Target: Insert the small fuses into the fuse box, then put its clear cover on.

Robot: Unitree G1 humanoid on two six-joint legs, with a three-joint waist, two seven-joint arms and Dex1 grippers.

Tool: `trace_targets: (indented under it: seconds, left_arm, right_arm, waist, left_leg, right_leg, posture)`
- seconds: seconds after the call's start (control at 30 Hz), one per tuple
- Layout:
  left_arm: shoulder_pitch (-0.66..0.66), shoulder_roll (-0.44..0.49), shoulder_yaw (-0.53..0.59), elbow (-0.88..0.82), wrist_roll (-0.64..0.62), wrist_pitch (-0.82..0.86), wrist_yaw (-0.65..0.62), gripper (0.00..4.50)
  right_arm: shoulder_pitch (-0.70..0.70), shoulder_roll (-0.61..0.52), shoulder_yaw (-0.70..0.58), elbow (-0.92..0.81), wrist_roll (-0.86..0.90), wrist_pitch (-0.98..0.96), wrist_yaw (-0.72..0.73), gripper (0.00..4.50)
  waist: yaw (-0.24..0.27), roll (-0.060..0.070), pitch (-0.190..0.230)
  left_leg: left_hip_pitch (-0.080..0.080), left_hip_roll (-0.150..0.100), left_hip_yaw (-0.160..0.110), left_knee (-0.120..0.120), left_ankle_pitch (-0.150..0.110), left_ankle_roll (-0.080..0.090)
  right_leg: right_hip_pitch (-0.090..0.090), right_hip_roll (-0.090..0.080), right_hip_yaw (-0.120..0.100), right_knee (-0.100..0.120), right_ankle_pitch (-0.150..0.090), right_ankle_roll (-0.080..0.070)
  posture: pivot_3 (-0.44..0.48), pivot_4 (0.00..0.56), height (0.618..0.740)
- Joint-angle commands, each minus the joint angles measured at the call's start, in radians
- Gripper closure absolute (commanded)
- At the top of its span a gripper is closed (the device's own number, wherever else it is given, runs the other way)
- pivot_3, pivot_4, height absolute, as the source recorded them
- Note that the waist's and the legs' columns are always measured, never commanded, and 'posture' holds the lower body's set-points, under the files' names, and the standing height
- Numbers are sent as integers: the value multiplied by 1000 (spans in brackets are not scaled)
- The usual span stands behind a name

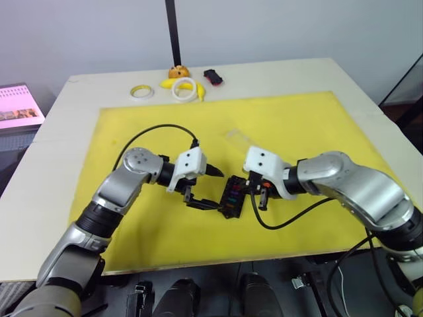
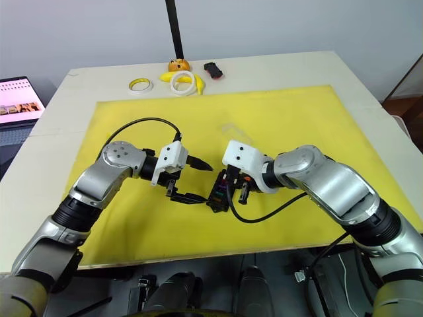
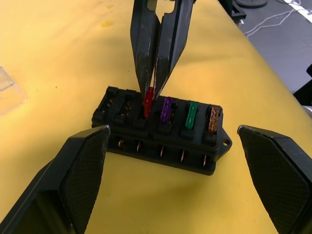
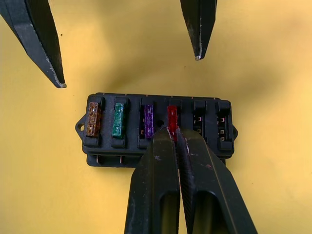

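Right wrist view shows the right pincer (image 4: 173,132) pinching the red fuse (image 4: 171,117) by its top, the blade standing in the fourth slot of the fuse box (image 4: 156,127). Beside it in the same row sit the orange fuse (image 4: 92,119), green fuse (image 4: 118,119) and purple fuse (image 4: 147,120); the last two slots are empty. The box lies on the yellow mat (image 1: 297,125), around the middle of the worktop (image 1: 53,132) and nearer its front edge. The left pincer (image 3: 170,180) is spread wide, its fingers either side of the box and apart from it.

The fuse looks tiny, light and hard, with a smooth plastic head, so it would likely slip or tip if squeezed off-centre. The narrow top edge is the only sensible hold, and the push should run straight down the slot, because thin blades may bend. The box itself seems light enough to slide on the mat under that push.

The clear cover (image 1: 239,138) lies flat on the mat just behind the box. It appears thin, slick and slightly flexible, best taken by its long edges.
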Motion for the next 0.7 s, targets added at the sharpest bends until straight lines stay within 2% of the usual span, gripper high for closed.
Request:
trace_targets:
  seconds: [0.03,0.7]
  left_arm:
    - [-4,6,26,-31,-3,-6,5,77]
    - [-2,8,25,-34,-5,-5,10,77]
  right_arm:
    - [-34,3,-28,-9,-4,-1,12,4500]
    - [-27,-6,-11,-1,-30,-4,28,4500]
  waist:
    - [1,0,0]
    - [0,0,0]
  left_leg:
    - [0,0,0,0,0,0]
    - [0,0,0,0,0,0]
  right_leg:
    - [0,0,0,0,0,0]
    - [0,0,0,0,0,0]
  posture:
    - [0,150,740]
    - [0,150,740]
